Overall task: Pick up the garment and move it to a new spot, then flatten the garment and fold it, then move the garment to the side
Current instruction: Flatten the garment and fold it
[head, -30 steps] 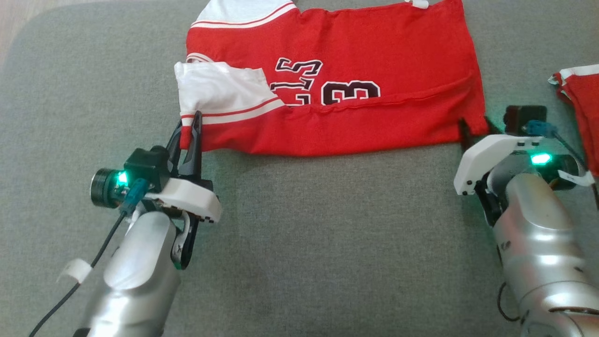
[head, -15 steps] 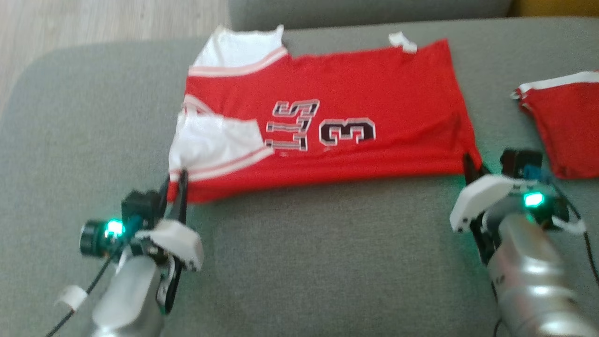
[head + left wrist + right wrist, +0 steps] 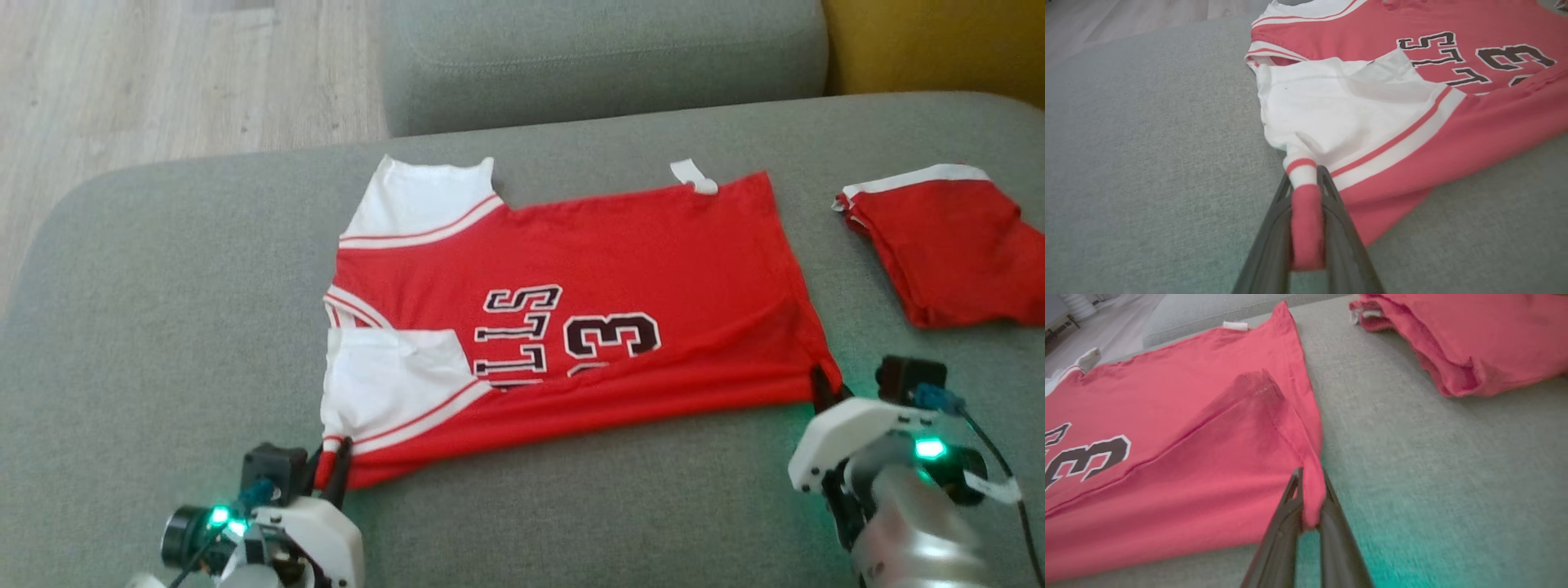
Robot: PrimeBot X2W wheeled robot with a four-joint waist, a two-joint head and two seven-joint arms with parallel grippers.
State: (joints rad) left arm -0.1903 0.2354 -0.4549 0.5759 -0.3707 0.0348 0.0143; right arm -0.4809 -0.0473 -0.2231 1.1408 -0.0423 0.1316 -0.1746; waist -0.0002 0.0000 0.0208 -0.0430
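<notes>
The grey sofa seat (image 3: 163, 310) carries the red jersey (image 3: 620, 261), spread out with its near edge folded over, a folded red garment (image 3: 947, 245) well apart off the jersey's right side, the left claw (image 3: 333, 457) clamped on the jersey's near left corner and the right claw (image 3: 820, 384) on its near right corner.

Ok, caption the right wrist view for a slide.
Right jaws shut on the red jersey's corner; another red garment lies beyond.
</notes>
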